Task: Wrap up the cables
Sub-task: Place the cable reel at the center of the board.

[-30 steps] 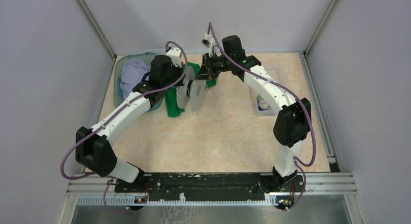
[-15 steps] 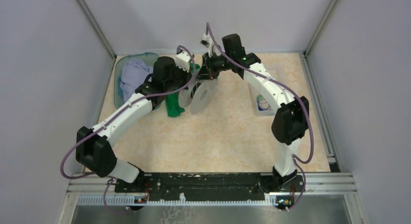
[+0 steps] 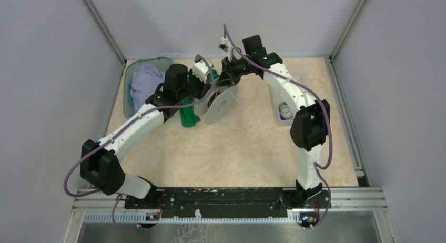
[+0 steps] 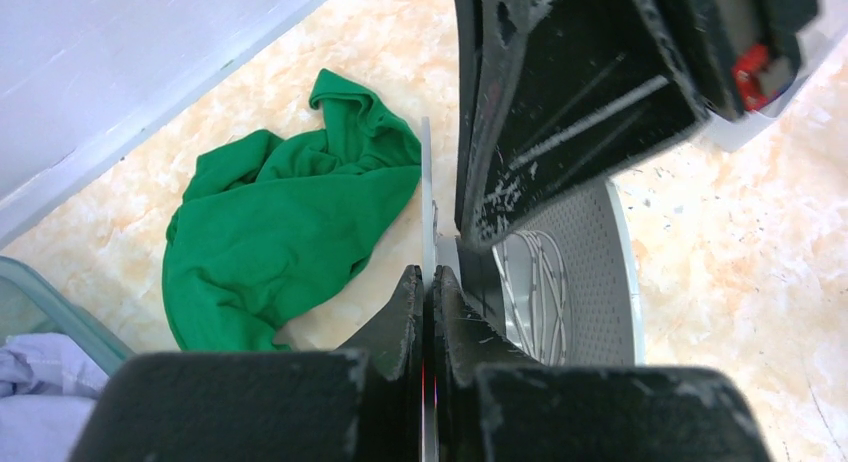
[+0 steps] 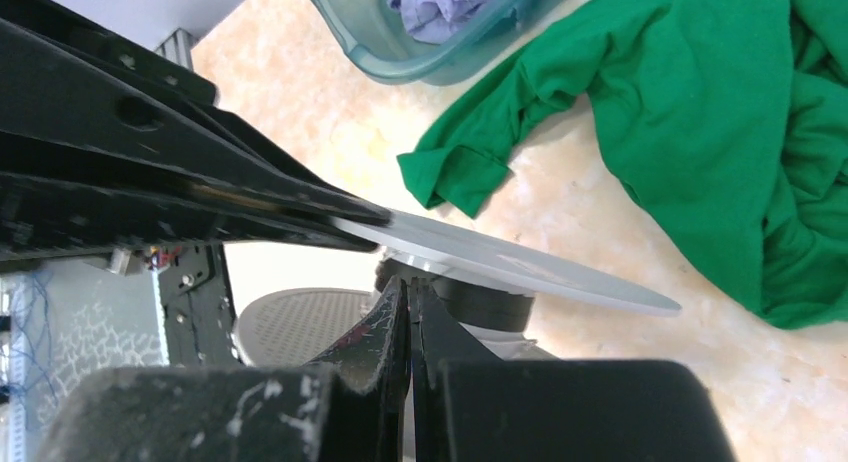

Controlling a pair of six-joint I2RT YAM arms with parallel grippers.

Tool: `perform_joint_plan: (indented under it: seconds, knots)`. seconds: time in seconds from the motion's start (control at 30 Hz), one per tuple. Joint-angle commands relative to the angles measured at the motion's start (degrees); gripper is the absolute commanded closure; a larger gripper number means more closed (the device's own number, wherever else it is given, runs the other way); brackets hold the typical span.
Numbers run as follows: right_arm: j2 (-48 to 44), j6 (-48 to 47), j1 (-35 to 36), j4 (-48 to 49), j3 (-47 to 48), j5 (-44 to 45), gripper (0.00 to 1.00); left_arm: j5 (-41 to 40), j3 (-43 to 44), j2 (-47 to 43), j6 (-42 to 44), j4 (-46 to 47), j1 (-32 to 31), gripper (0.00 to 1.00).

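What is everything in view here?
round pale-grey plastic spool: one, grey, far centre
hair-thin whitish wire: one, whitish, wound on the spool
dark-blue thin cable loop: one, blue-green, in the tray
shallow white plastic tray: one, white, right side
crumpled green cloth: one, green, left of the spool
translucent teal plastic bin: one, teal, far left
lavender cloth: one, pale purple, in the bin
left pincer: one, black, shut on the spool's flange
right pincer: one, black, shut, beside the spool

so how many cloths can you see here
2: a green cloth on the table beside the spool, a pale purple cloth in the teal tub at back left. More could be hidden in the tub.
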Motion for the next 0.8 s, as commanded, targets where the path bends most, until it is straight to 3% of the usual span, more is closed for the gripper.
perform_joint_plan:
  seconds: [0.0,0.4,0.77]
  knots:
    - [1.6,-8.0,-3.1,-2.3,7.0,-2.8,1.00,5.0,-0.6,-2.5,2.5,0.8,-0.2,1.00]
    - [7.5,-31.1,-3.8,-22.2,17.7,-3.7,1.00,11.8,-0.5,-3.5,5.4,-1.2,0.0,1.00]
    - [7.2,-38.9,-4.6,-25.6,15.6,-1.3,0.99,16.7,-0.2,-4.0,3.9,-1.9,1.7,1.00]
